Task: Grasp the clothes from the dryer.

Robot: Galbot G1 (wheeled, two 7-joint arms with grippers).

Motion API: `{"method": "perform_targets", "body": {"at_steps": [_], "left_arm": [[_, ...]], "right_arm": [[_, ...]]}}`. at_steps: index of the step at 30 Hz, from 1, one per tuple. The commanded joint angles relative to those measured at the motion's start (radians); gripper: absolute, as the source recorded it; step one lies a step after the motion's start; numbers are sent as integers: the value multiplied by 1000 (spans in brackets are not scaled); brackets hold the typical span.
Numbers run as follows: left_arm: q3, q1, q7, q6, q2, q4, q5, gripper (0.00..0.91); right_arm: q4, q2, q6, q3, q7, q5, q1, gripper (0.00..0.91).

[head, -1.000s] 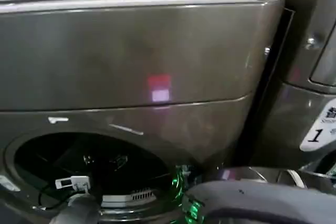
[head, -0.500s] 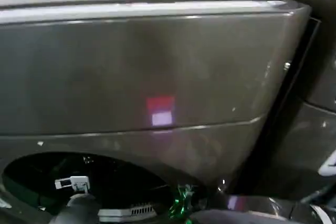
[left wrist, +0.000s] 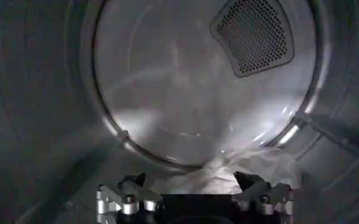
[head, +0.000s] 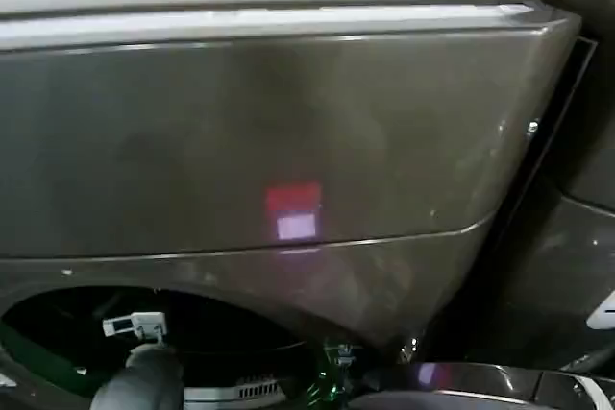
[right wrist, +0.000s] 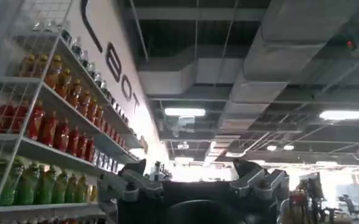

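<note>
Reaching into dryer (head: pixel 288 141) drum: left pincer (left wrist: pixel 194 182) spread wide, just short of clothes (left wrist: pixel 246 170) crumpled on drum floor against back wall. Next: advance, straddle fabric, close. Right pincer (right wrist: pixel 194 176) idle, wide, pointing at ceiling.

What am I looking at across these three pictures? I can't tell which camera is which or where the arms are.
The head camera looks down at the dryer, a dark metal machine; the left arm reaches into its round opening. The left wrist camera sits inside the drum: the left gripper is open, and the clothes, a pale crumpled piece, lie on the drum floor just past its fingertips, not yet held. The right wrist camera points up at a ceiling and shelves of bottles; the right gripper is open, holding nothing.
</note>
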Motion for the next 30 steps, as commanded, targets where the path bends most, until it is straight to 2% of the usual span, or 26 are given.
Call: {"method": "perform_targets", "body": {"at_steps": [1,9,11,12,13,20,22,25,30], "left_arm": [[-10,-209,-8,49,9,143,-4,907],[-11,-453,-37,36,13,411,-52,907],[-10,-495,-50,-2,15,496,-37,907],[-11,-519,-76,-66,13,536,-24,907],[-13,-538,-91,-88,9,563,-20,907],[-17,-659,-42,-199,2,812,23,907],[-19,-685,-11,-217,2,850,16,907],[-19,-740,19,-307,-3,931,25,907],[-21,-818,49,-365,-15,1041,43,907]], "right_arm": [[8,0,3,-5,0,2,2,907],[2,0,6,-7,0,4,-2,907],[2,-1,6,-11,0,4,3,907],[2,-1,6,-13,-1,4,5,907],[3,0,7,-14,-1,4,6,907],[9,3,11,-28,-2,4,10,907],[10,2,12,-30,-3,3,11,907],[13,1,12,-34,-3,4,16,907],[17,3,11,-38,-3,3,19,907]]}}
